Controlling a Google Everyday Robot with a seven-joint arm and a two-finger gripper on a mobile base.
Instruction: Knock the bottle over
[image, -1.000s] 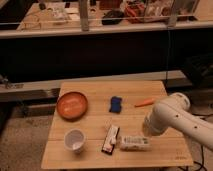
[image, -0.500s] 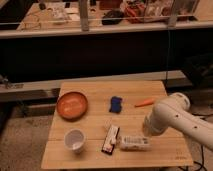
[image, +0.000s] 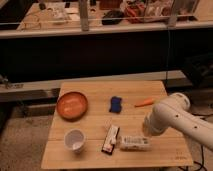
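The wooden tabletop (image: 90, 155) fills the lower middle of the frame. On it, in the lower right part, the bottle (image: 134, 143) lies on its side, with its long axis going left to right. It is whitish and translucent and it carries a pale label.

Just left of the bottle there is a flat black-and-white box (image: 110, 139), lying a little tilted, and the two look to be touching or almost touching at the bottle's left end. Further left, near the lower left corner of the tabletop, a white cup (image: 75, 140) stands upright. Above the cup, in the left part of the tabletop, sits an orange bowl (image: 72, 105). Near the middle of the tabletop lies a small blue object (image: 116, 104), and to the right of it, toward the upper right of the tabletop, a small orange carrot-like thing (image: 145, 102).

The white robot arm (image: 172, 116) enters from the right edge of the frame and bends down over the right side of the tabletop. The tool (image: 147, 131) is at the lower end of the arm, just above the right end of the bottle and very near to it. I cannot tell if the tool is touching the bottle.
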